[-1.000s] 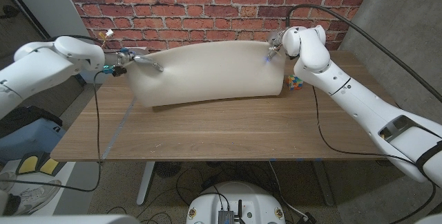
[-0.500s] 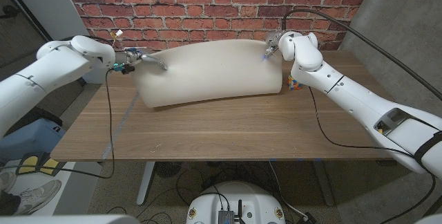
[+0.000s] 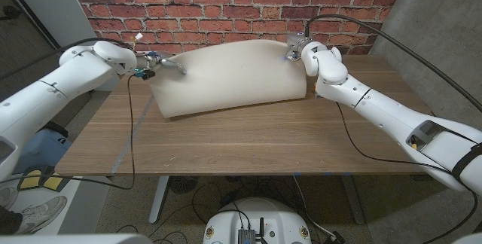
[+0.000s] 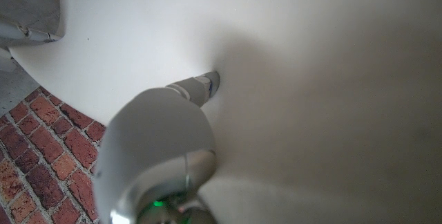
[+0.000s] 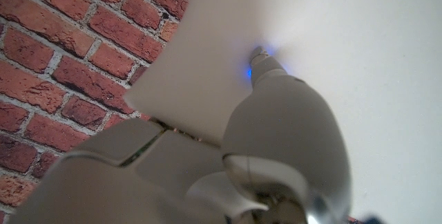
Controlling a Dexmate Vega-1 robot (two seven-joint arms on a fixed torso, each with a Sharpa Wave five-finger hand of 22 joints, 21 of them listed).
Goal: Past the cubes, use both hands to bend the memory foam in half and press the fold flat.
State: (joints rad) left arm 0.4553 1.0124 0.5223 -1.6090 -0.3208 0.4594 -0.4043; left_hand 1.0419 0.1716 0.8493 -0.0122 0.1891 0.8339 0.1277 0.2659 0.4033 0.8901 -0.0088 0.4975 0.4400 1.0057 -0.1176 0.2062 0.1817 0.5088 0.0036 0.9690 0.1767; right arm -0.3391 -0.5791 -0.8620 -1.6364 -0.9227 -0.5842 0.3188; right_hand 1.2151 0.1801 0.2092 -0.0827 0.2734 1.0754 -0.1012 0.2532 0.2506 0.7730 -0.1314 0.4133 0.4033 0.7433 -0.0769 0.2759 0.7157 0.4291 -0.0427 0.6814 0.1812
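The cream memory foam (image 3: 230, 78) lies bent over on itself as a long rounded hump across the back of the wooden table (image 3: 241, 142). My left hand (image 3: 161, 64) grips its upper left end, fingers hooked over the top layer. My right hand (image 3: 295, 49) holds the upper right corner near the wall. In the left wrist view a fingertip (image 4: 202, 86) presses into the foam (image 4: 331, 79). In the right wrist view my right hand (image 5: 283, 127) has a fingertip dug into the foam (image 5: 359, 37) beside its edge.
A brick wall (image 3: 226, 3) stands right behind the foam. Black cables (image 3: 132, 123) hang from both arms over the table. The near half of the table is bare wood. A grey panel (image 3: 429, 18) rises at the back right.
Both hands have moved further back and closer to the wall, carrying the foam's upper layer with them. The hump sits lower and further back. My right arm now covers the coloured cube.
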